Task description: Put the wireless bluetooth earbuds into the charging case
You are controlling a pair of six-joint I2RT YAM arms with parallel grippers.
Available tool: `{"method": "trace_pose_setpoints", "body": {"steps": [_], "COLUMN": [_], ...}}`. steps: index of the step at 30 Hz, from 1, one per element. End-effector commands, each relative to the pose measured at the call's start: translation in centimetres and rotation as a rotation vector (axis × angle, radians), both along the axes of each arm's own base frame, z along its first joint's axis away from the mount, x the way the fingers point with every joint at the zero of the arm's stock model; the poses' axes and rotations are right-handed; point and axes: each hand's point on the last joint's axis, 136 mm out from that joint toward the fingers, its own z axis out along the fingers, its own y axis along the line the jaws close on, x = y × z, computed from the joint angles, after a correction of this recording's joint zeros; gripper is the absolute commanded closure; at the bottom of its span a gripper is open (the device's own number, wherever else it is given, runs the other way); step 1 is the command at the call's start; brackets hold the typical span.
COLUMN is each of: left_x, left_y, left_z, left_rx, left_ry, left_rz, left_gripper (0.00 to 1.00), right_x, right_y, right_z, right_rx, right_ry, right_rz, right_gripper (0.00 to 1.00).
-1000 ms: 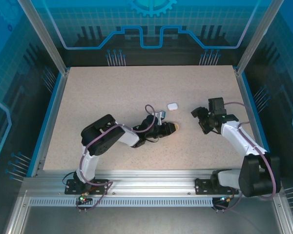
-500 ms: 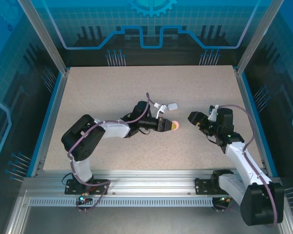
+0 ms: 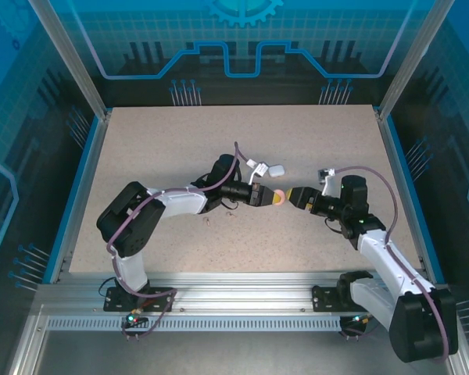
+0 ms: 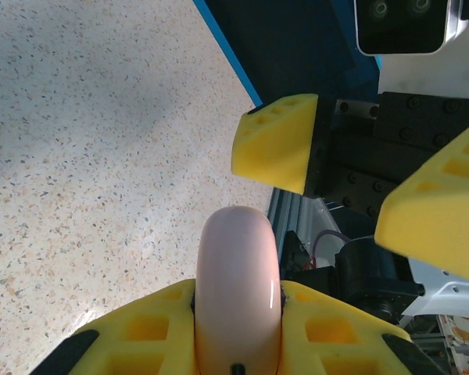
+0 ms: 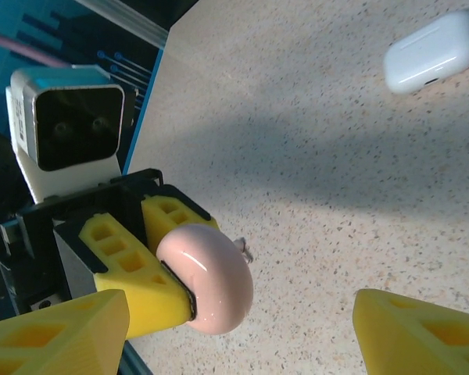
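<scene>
Between the two arms, the left fingers (image 4: 141, 328) pinch the pink round case (image 4: 238, 273). Just beside the case, the right fingers (image 4: 275, 142) are spread wide, facing it. Beyond it, the white case (image 3: 276, 169) lies on the bench (image 3: 156, 156). I think the pink case is about to be opened. Next, the right fingers should close on it gently.

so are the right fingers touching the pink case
Apart. The right wrist view shows the right fingers spread either side of the pink case with gaps showing; the left fingers grip it.
</scene>
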Motion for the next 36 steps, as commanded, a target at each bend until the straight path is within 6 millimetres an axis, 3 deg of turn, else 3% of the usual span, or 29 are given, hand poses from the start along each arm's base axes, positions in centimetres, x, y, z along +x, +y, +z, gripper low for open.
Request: {"method": "trace_pose_setpoints", "body": {"steps": [1, 11, 17, 21, 27, 36], "left_x": [0.1, 0.0, -0.5, -0.6, -0.3, 0.3], "left_y": [-0.1, -0.3, 0.0, 0.2, 0.4, 0.8], "left_z": [3.2, 4.8, 6.2, 6.5, 5.8, 4.4], "left_rx": [-0.053, -0.084, -0.105, -0.103, -0.091, -0.069], "left_ry": [-0.075, -0.095, -0.119, -0.133, -0.133, -0.119], "left_rz": [-0.031, -0.041, -0.05, -0.046, -0.021, 0.007], "left_gripper": [1.0, 1.0, 1.0, 1.0, 1.0, 1.0], "right_x": [0.0, 1.0, 1.7, 1.9, 1.1, 0.3], "right_y": [0.7, 0.9, -0.4, -0.4, -1.1, -1.5], "right_z": [-0.5, -3.1, -6.9, -7.9, -6.5, -1.1], "right_rx": [-0.021, -0.05, -0.116, -0.109, -0.114, -0.043], "right_ry": [-0.011, 0.053, 0.155, 0.188, 0.166, 0.098], "right_rz": [0.031, 0.02, -0.051, -0.049, -0.059, -0.121], "right_gripper": [0.24, 0.27, 0.3, 0.32, 0.32, 0.28]}}
